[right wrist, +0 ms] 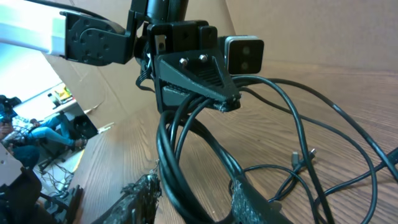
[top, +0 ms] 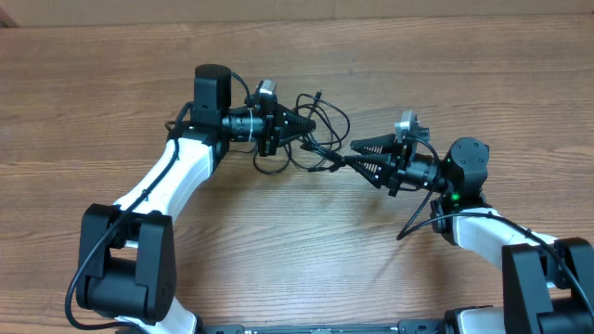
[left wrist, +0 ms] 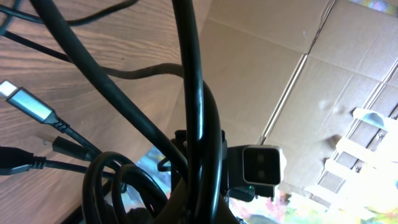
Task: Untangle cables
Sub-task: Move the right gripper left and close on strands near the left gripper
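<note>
Cables (top: 320,139) are bunched in loops just ahead of the left fingers (top: 292,122), which clamp them. Right fingers (top: 373,147) stand narrow around some loops; grip unclear. Next, probably: pinch one strand, pull away slowly.

Looped cables (top: 316,147) fill the gap between the left gripper (top: 304,125) and right gripper (top: 357,153); bare desk (top: 306,260) lies open on the far and near sides.
</note>
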Controlling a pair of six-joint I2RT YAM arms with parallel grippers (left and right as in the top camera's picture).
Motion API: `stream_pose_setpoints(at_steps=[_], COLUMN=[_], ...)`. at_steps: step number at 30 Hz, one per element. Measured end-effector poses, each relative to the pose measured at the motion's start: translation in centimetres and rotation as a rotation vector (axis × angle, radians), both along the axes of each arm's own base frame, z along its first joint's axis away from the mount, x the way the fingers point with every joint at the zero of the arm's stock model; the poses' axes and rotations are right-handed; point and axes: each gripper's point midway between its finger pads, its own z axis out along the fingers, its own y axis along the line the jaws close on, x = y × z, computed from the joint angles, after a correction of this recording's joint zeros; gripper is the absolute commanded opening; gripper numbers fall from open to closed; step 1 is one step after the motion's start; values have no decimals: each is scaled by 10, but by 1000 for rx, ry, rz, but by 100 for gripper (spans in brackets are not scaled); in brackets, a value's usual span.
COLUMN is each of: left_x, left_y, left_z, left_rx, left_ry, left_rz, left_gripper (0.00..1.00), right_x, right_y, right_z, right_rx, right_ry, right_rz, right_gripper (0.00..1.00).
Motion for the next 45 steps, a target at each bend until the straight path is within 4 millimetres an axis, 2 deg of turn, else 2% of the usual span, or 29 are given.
stream_pose_setpoints(at_steps=[6, 13, 16, 20, 26, 28, 39, 45], left_x=[-1, -3, -3, -3, -3, -3, -3, -4], left_y=[-7, -14, -14, -14, -14, -14, -14, -15], left_z=[-3, -4, -5, -4, -4, -4, -5, -5], left_rx=[17, 29, 30, 29, 29, 29, 31, 34], left_ry=[-3, -10, -10, -10, -10, -10, -20, -39], left_rz=[2, -2, -2, -2, -2, -2, -5, -14], left_gripper=[4, 4, 4, 4, 4, 4, 4, 4], right_x=[-1, -13, -17, -18, -18, -18, -19, -18], right_y=[2, 21, 25, 27, 27, 27, 28, 28], right_z=[-3, -3, -3, -7, -7, -7, -6, 12], right_rx=[-10, -14, -18, -29, -36, -37, -35, -5], right_ry=[-6, -17, -28, -28, -48, -48, -57, -132], right_rz=[8, 67, 82, 89, 88, 88, 94, 91], right_gripper=[34, 34, 28, 27, 12, 4, 4, 4])
